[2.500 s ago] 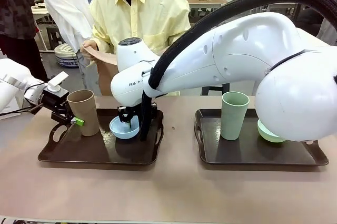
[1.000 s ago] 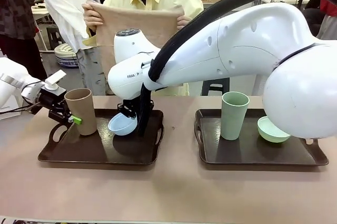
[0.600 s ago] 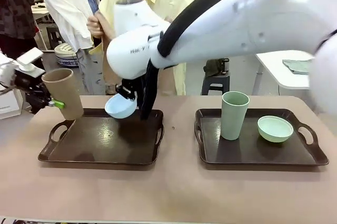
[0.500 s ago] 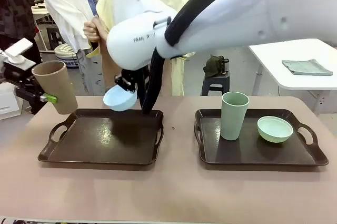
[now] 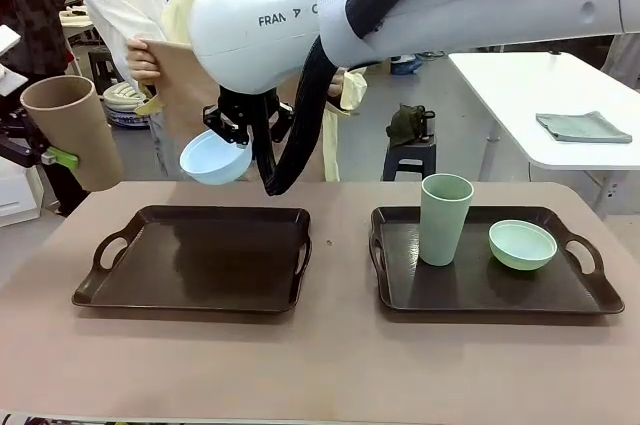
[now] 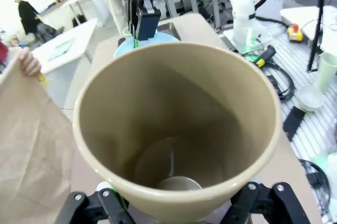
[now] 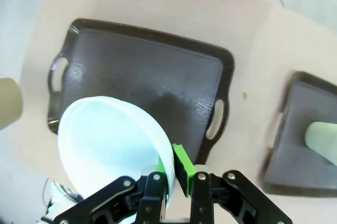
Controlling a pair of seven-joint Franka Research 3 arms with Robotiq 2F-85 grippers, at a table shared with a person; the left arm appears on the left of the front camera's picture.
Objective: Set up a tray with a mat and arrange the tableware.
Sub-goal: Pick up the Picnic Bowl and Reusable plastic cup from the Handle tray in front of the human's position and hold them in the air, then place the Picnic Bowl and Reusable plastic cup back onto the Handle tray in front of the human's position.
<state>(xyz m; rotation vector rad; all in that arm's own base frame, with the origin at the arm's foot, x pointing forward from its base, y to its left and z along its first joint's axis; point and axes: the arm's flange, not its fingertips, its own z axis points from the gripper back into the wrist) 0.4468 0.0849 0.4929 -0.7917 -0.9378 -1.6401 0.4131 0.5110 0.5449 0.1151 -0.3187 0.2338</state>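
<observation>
A: Trays first, where?
B: Empty tray (image 5: 200,263) sits lower left of the front view. Second tray (image 5: 400,290) is lower right and carries the green cup (image 5: 444,217) and green bowl (image 5: 522,243).
A: Mat?
B: Upper left. The mat (image 5: 175,85) hangs from the person's hand (image 5: 138,57), behind the arm. It looks soft and floppy, so take it by two corners.
A: Tan cup?
B: Far left and in the air, tan cup (image 5: 70,130) tilted. Left claw (image 6: 175,209) is spread wide round its lower wall. Probably light, stiff and matte, so a side-wall hold should grip fine.
A: Blue bowl?
B: Upper left-middle, above the empty tray. Blue bowl (image 5: 213,157) is tipped, with the right claw (image 7: 176,182) pinched narrow on its rim. Likely light and rigid, but a rim pinch could let it swing.
</observation>
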